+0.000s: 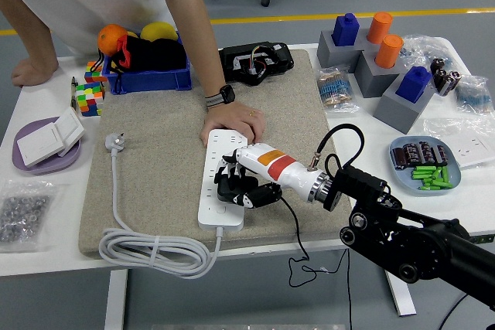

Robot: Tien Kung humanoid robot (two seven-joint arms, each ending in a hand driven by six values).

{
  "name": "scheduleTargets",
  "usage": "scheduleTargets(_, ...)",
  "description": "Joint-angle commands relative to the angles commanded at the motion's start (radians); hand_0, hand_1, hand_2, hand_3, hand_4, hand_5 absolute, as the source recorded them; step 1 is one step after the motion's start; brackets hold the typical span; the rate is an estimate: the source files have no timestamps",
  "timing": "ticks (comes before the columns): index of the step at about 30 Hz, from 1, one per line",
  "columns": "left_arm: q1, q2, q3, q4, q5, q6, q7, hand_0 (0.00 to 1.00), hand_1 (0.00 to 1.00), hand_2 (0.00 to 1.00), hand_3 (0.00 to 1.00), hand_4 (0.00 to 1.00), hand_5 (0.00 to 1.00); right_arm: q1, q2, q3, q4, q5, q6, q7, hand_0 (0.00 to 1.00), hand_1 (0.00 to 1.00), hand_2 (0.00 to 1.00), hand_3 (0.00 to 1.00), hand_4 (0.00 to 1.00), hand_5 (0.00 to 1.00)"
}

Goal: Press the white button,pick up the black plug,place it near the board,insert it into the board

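A white power strip lies lengthwise on the beige mat, with its small white button near its front end. My right hand comes in from the lower right and sits over the middle of the strip. Its black fingers are curled around the black plug, which is pressed down on the strip's sockets. The plug's thin black cable trails off the table's front edge. A person's hand braces the strip's far end. How deep the plug sits is hidden by my fingers.
The strip's grey cord coils at the mat's front left, ending in a plug. A blue bin of toys, a black device, grey blocks and a blue plate surround the mat.
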Motion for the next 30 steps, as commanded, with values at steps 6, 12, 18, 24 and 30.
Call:
scheduleTargets(6, -0.001, 0.0, -0.002, 0.0, -0.001, 0.001, 0.0, 0.829, 0.797, 0.774, 0.801, 0.599, 0.489, 0.028, 0.012, -0.017, -0.022, 0.005, 0.005, 0.0, 0.419, 0.457, 0.457, 0.511, 0.775, 0.002)
scheduleTargets(12, 0.002, 0.0, -0.004, 0.0, -0.007, 0.002, -0.001, 0.829, 0.797, 0.774, 0.801, 0.599, 0.489, 0.028, 0.004, -0.012, -0.005, -0.002, 0.006, -0.004, 0.418, 0.457, 0.456, 0.51, 0.774, 0.002)
scheduleTargets(18, 0.003, 0.0, -0.007, 0.0, -0.001, 0.002, 0.0, 0.828, 0.797, 0.773, 0.801, 0.599, 0.492, 0.032, -0.012, 0.022, 0.066, -0.023, 0.012, -0.019, 0.419, 0.457, 0.456, 0.51, 0.774, 0.002)
scheduleTargets(24, 0.003, 0.0, -0.005, 0.0, -0.002, 0.002, 0.0, 0.828, 0.797, 0.774, 0.802, 0.598, 0.489, 0.038, -0.036, 0.075, 0.182, -0.047, 0.019, -0.033, 0.418, 0.458, 0.456, 0.511, 0.775, 0.002)
scheduleTargets(30, 0.001, 0.0, -0.003, 0.0, -0.004, 0.002, 0.001, 0.828, 0.797, 0.773, 0.801, 0.598, 0.488, 0.024, -0.056, 0.135, 0.285, -0.055, 0.021, -0.041, 0.418, 0.457, 0.456, 0.511, 0.776, 0.002)
